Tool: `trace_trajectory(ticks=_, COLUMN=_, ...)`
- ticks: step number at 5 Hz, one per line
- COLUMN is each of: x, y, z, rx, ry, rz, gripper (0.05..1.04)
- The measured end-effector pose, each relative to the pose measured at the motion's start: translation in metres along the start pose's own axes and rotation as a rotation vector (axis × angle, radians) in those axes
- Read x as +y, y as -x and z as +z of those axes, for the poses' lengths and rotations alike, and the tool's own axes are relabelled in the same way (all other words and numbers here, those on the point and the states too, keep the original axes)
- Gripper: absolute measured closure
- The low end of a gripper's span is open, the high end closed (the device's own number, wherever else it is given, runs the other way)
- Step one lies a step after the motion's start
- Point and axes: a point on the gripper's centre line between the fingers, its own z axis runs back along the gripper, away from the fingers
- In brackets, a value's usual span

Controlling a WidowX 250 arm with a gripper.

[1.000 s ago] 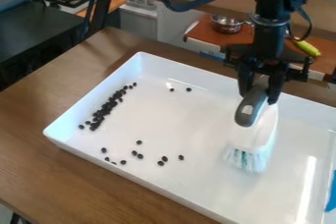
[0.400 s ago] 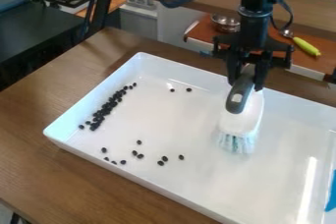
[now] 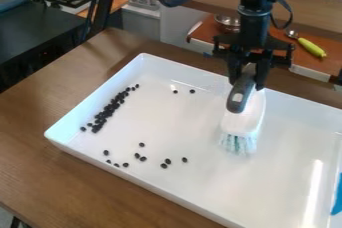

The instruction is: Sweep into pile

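Moved leftward in view: one brush (image 3: 244, 118), handle (image 3: 238, 97) pinched in the gripper (image 3: 246, 85) I am holding over the white tray (image 3: 194, 127), bristles (image 3: 238, 143) perhaps touching, main row of black pieces (image 3: 110, 108) lying well apart, view-left.

The camera looks down at a slant across the worktop (image 3: 40, 172) from above, facing the arm (image 3: 255, 17), near enough that the view's right and bottom edges crop the white tray (image 3: 137, 178).
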Motion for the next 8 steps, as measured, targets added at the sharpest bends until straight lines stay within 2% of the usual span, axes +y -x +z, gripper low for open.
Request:
trace_trajectory(ticks=3, x=0.06, y=-0.003, z=-0.001, rx=-0.032, ry=-0.023, rz=0.095, gripper=0.607)
trace_trajectory(ticks=5, x=0.083, y=-0.004, z=0.0, rx=-0.057, ry=-0.049, rz=0.121, gripper=0.607)
trace_trajectory(ticks=8, x=0.125, y=-0.02, z=0.0, rx=-0.052, ry=-0.087, rz=0.247, gripper=0.607)
